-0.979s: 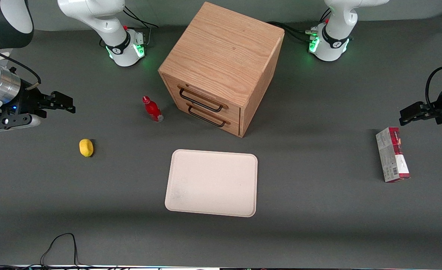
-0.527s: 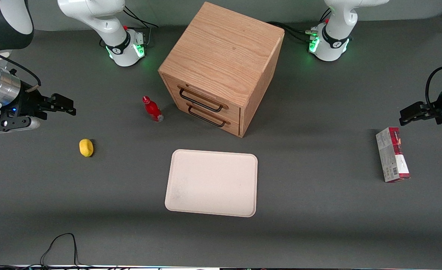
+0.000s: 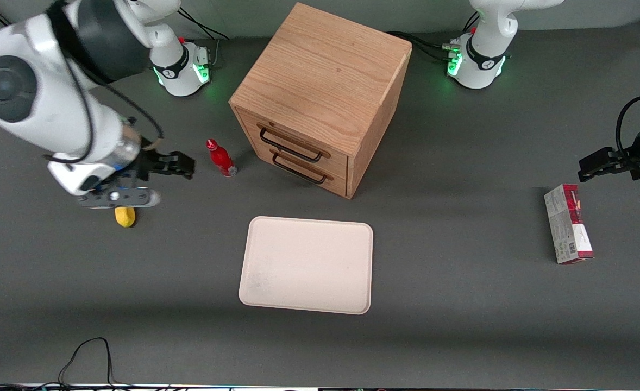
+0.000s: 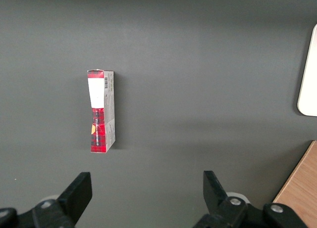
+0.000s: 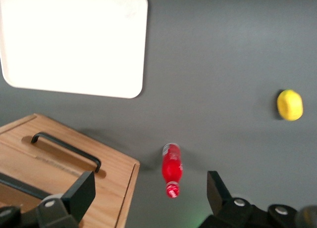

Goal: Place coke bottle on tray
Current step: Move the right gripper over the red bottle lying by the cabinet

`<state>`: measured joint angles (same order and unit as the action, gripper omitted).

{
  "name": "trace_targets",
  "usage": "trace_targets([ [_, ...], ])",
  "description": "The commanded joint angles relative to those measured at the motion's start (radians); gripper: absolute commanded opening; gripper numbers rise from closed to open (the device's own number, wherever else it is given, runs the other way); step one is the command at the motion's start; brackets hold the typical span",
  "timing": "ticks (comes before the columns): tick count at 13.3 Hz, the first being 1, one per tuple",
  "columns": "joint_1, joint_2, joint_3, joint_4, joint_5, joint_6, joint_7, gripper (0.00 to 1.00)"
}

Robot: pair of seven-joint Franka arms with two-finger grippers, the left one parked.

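The coke bottle, small and red with a red cap, stands upright on the dark table beside the wooden cabinet. In the right wrist view the coke bottle shows between the two spread fingers. My right gripper hovers open and empty, high above the bottle and toward the working arm's end, not touching it. The pale cream-pink tray lies flat and bare, nearer the front camera than the cabinet; the tray also fills part of the right wrist view.
A yellow lemon lies under the right arm's wrist, nearer the front camera than the gripper; the lemon also shows from the wrist. The cabinet has two drawers with black handles. A red-and-grey carton lies toward the parked arm's end.
The right arm has swung in from the table's end toward the coke bottle, its open gripper still high above it. The bottle, tray and lemon have not moved.
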<state>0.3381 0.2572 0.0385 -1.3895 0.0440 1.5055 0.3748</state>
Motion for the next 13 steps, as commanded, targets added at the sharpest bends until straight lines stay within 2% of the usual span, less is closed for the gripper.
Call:
trace_targets([
  [1,0.006,-0.048,-0.006,-0.060,0.002,-0.022,0.021,1.00],
  [3,0.010,-0.120,-0.006,-0.196,0.005,0.040,0.019,1.00],
  [8,0.047,-0.360,-0.008,-0.668,0.005,0.361,0.019,1.00],
  [13,0.055,-0.408,-0.006,-0.899,0.004,0.580,0.013,1.00],
])
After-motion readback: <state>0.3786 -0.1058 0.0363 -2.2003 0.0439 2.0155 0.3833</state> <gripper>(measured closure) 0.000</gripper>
